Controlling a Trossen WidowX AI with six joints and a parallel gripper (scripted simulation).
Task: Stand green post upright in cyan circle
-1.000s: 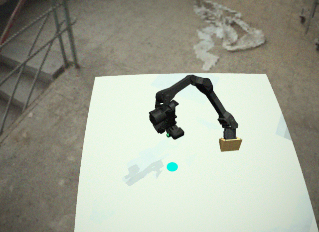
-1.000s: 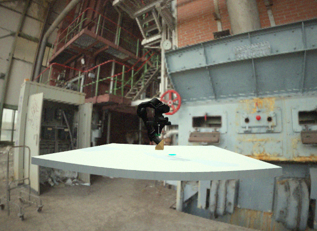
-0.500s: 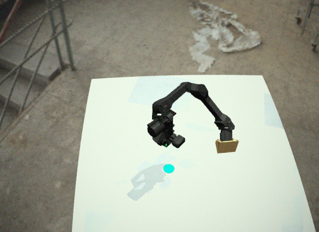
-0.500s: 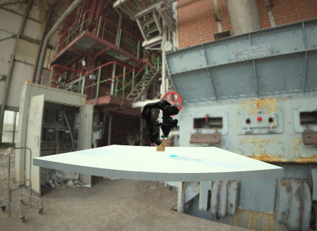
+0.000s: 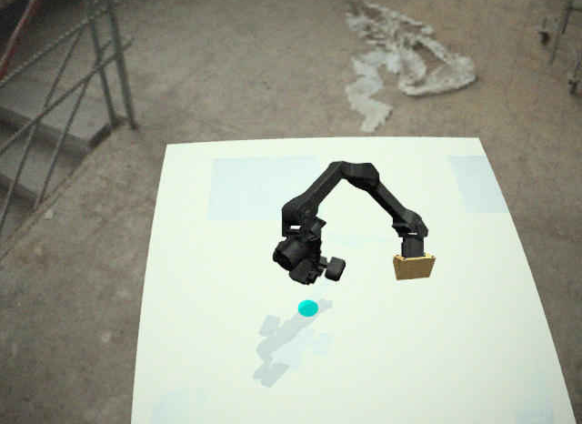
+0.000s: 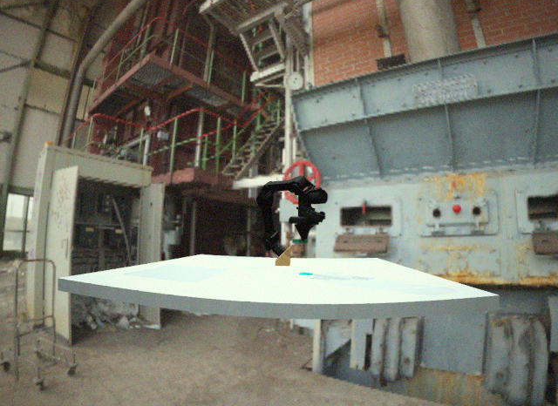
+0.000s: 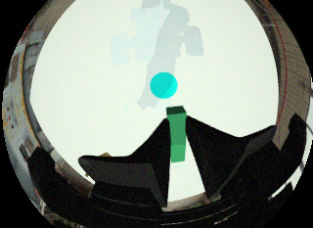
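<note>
Aloft, the green post [image 7: 176, 134] in the gripper [image 7: 176, 153]
Gripper clamps the post, hanging above the pale worktop [image 5: 423, 344] — the cyan circle [image 5: 307, 307] lies just beyond, toward the near edge.

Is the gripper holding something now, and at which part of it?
Yes. The gripper is shut on the green post, gripping it close to its end nearest the cyan circle; the rest extends back between the fingers.
</note>
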